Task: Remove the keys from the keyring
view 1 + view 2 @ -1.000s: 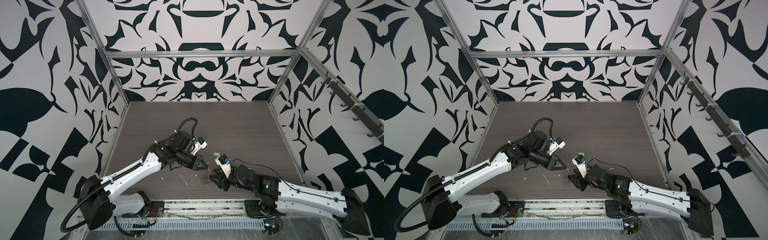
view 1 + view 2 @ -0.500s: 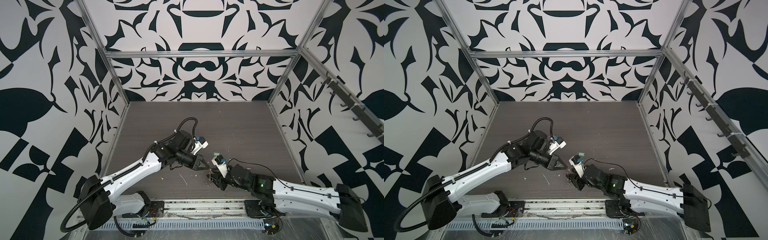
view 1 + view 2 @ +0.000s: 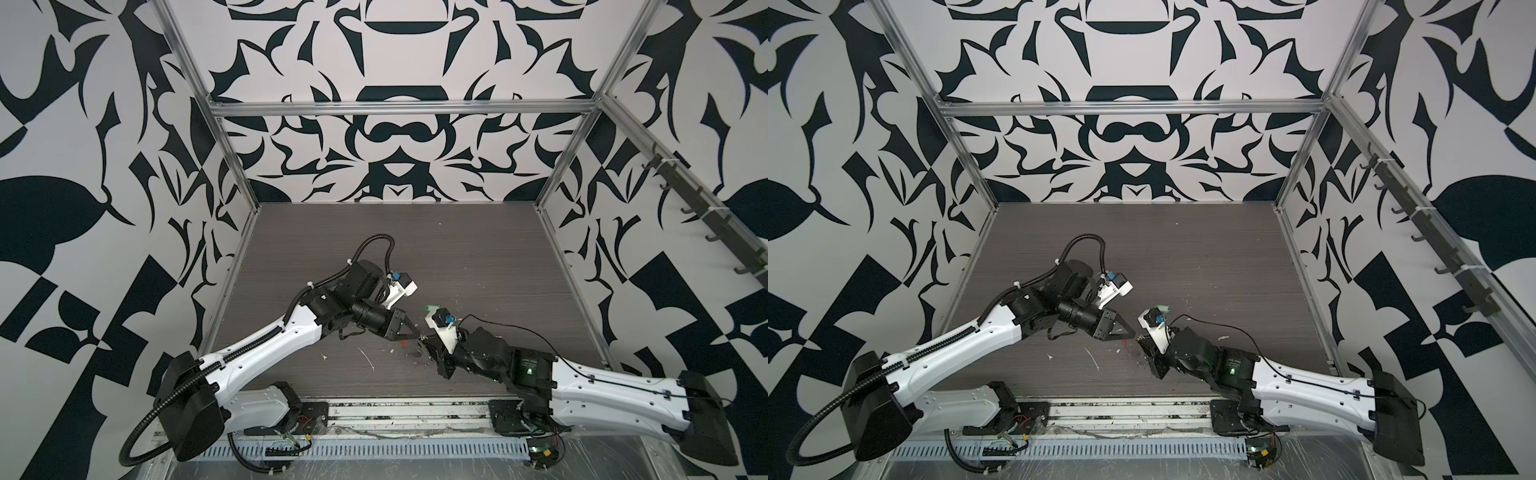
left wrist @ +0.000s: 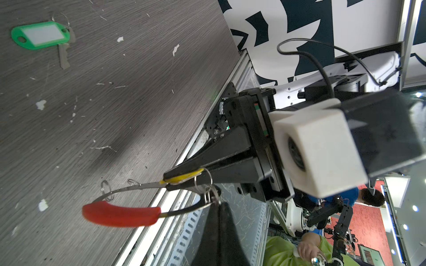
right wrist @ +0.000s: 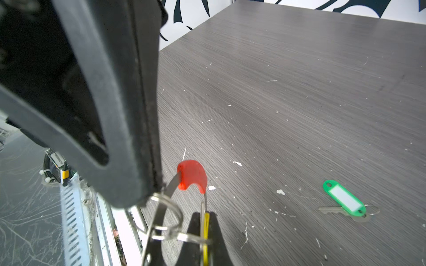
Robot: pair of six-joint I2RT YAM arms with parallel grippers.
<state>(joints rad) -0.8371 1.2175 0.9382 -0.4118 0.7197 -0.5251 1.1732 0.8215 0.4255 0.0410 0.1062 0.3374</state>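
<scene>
- The left gripper (image 4: pixel 217 205) had its jaws pressed together on the keyring (image 4: pixel 143 185), pinching the thin grey band near the end where the small wire rings (image 5: pixel 168 215) hung.
- The right gripper (image 5: pixel 205 221) faced it tip to tip, its jaws clamped on the yellow tag (image 5: pixel 206 228), which was caught edge-on between the black fingers (image 5: pixel 216 239); from the left wrist camera the same tag (image 4: pixel 184 176) showed as a flat yellow sliver in the right gripper (image 4: pixel 168 178).
- The keyring was held clear of the table (image 5: pixel 276 69), near its front edge, spanning the short gap between the two grippers.
- The red strip (image 4: pixel 119 214) sat on the hoop, curved along the band on the side away from both grips (in the right wrist view it (image 5: pixel 192 175) arched just past the left gripper (image 5: pixel 159 186)).
- The green tag (image 5: pixel 343 198) lay flat on the table, well apart from the hoop, with a metal key (image 5: pixel 329 210) partly under it.
- In both top views the left gripper (image 3: pixel 415 336) and the right gripper (image 3: pixel 1144 343) met low near the table's front middle; the hoop was too small there to make out.
- White flecks (image 4: pixel 41 104) were scattered over the dark tabletop.
</scene>
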